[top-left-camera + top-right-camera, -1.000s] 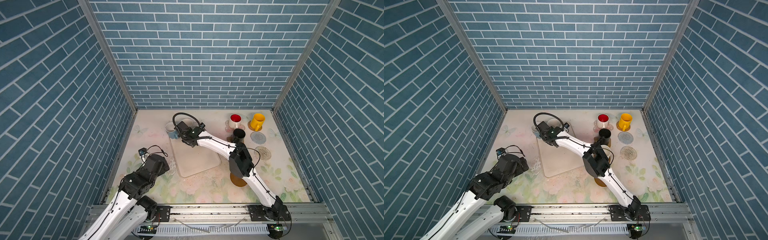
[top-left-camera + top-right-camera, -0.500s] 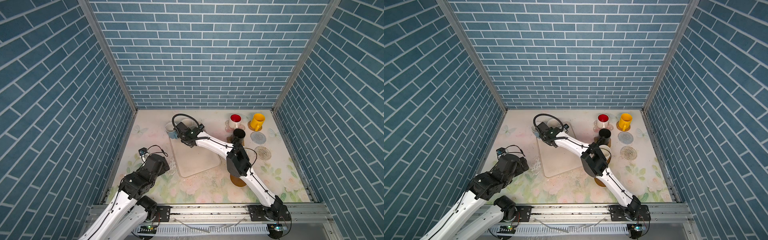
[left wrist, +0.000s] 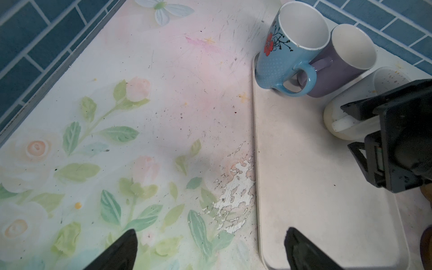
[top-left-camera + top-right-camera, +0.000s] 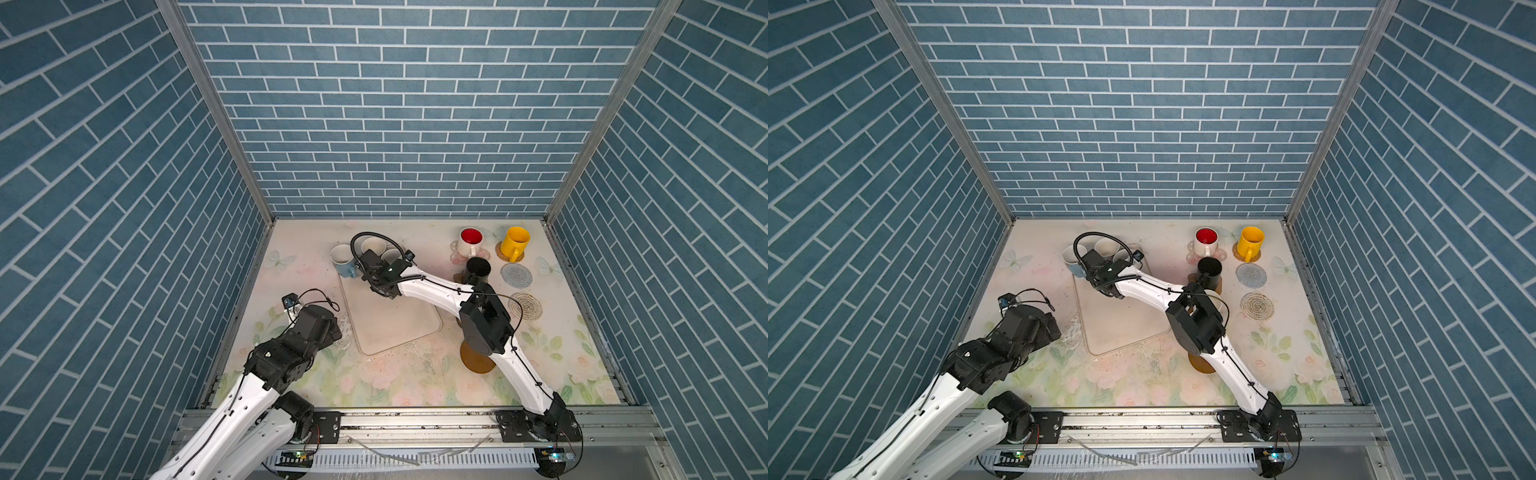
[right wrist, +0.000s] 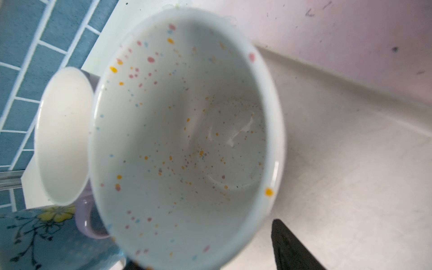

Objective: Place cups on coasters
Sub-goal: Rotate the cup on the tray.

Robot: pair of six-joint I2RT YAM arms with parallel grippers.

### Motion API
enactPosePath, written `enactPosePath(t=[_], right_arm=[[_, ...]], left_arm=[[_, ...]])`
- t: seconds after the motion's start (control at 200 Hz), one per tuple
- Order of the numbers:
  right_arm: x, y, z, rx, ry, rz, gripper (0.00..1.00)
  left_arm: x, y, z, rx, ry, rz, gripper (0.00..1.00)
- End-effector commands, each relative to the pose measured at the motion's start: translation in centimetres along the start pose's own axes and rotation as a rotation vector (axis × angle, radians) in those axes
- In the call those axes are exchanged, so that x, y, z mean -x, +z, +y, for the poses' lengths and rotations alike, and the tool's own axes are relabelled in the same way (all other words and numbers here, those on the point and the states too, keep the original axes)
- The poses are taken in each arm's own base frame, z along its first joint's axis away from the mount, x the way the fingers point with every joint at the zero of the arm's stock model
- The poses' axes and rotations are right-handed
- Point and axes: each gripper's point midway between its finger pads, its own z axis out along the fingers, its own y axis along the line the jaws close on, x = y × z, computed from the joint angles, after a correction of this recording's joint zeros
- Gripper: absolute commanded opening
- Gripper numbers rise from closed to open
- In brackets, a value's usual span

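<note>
Right gripper (image 4: pixel 380 262) is reaching across to the far corner of the cream tray (image 4: pixel 395 328), and it's straddling the speckled cream mug (image 5: pixel 182 131). In the right wrist view one black finger (image 5: pixel 294 247) is sitting just outside the mug's wall, right by the rim. Honestly can't tell if it's pinching the mug or just around it.

It's looking tight back there. The lavender mug (image 3: pixel 336 70) is crowding right up beside the speckled one, and the light blue mug (image 3: pixel 280 60) is standing on the tray's corner lip with its handle overlapping the lavender one's. All three are sitting close to the back wall. The near part of the tray is lying bare, so that's where the room is.

Left gripper (image 3: pixel 210 247) is hanging fairly high over the bare table just left of the tray, jaws spread wide, nothing between them.

Off to the right, the blue woven coaster (image 4: pixel 516 275) and spiral coaster (image 4: pixel 525 306) are lying uncovered, well apart from the tray. The yellow mug (image 4: pixel 514 241), red-inside mug (image 4: pixel 470 241) and black mug (image 4: pixel 478 268) are each sitting on a coaster just behind.
</note>
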Motion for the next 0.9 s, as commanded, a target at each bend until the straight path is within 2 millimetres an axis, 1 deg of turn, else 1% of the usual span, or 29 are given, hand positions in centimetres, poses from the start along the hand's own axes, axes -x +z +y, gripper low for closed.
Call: enactPosePath(t=[0.0,0.025,0.19,0.24,0.31,0.42,0.485,0.73,0.895], right_arm=[[2.4,-1.6,0.1,0.020,-0.074,-0.031,0.66],[2.4,-1.5,0.1,0.032,-0.085,-0.024,0.66],[3.1,-1.0,-1.8,0.030,-0.108,0.004,0.58],[3.3,-0.9,-2.0,0.035,-0.125,0.012,0.56],[3.7,-1.1,-2.1,0.035,-0.157,0.016,0.54],[4.0,-1.5,-1.7,0.050,-0.238,0.029,0.51],[4.3,-1.7,-1.8,0.032,-0.286,0.028,0.50],[3.9,-0.7,-2.7,0.007,-0.343,0.090,0.45],[4.0,-0.3,-2.6,0.010,-0.383,0.106,0.37]], left_arm=[[0.0,0.1,0.0,0.001,-0.004,0.003,0.99],[0.0,0.1,0.0,0.000,-0.002,0.002,0.99],[0.0,0.4,-0.6,-0.017,0.002,0.007,0.99],[-0.1,0.6,-0.8,-0.020,-0.004,0.011,0.99],[-0.2,0.8,-1.0,-0.018,-0.002,0.020,0.99],[-0.3,1.1,-1.3,-0.012,0.003,0.033,0.99],[-0.3,1.2,-1.5,-0.017,0.004,0.039,0.99],[0.0,1.4,-2.2,-0.040,-0.008,0.033,0.99],[0.2,1.3,-2.2,-0.033,-0.004,0.029,0.99]])
